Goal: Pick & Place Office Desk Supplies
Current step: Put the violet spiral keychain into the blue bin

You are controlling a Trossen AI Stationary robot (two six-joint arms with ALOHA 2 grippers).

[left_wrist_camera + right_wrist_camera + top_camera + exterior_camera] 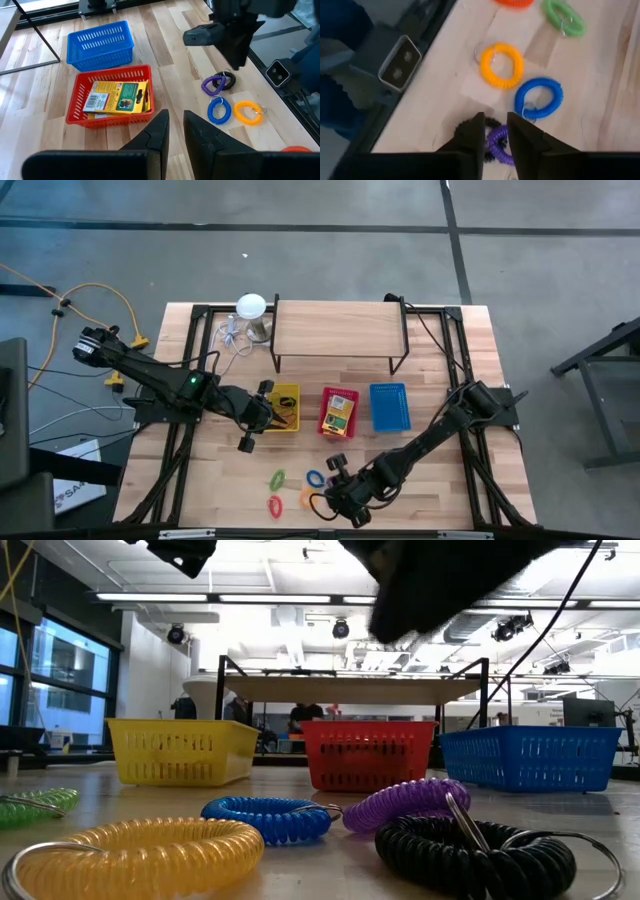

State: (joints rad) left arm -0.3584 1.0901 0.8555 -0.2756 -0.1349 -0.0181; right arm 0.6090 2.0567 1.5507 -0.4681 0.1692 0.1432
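Observation:
Several coiled rings lie flat on the table near its front edge: yellow [501,65], blue [538,97], green [563,17], orange [514,2], purple [405,805] and black [470,855]. The purple ring leans on the black one. My right gripper [496,132] hangs just above this pair with a narrow gap between its fingers. It touches neither ring. Farther left, my left gripper [176,125] hovers by the yellow basket [283,408], slightly open and empty. Yellow-and-green card boxes [117,95] lie in the red basket [110,117].
A blue basket [390,406] stands to the right of the red one. Behind the baskets is a low wooden shelf on black legs [340,330]. A white round-topped object with a cable [250,307] sits at the far left. Bare wood lies right of the rings.

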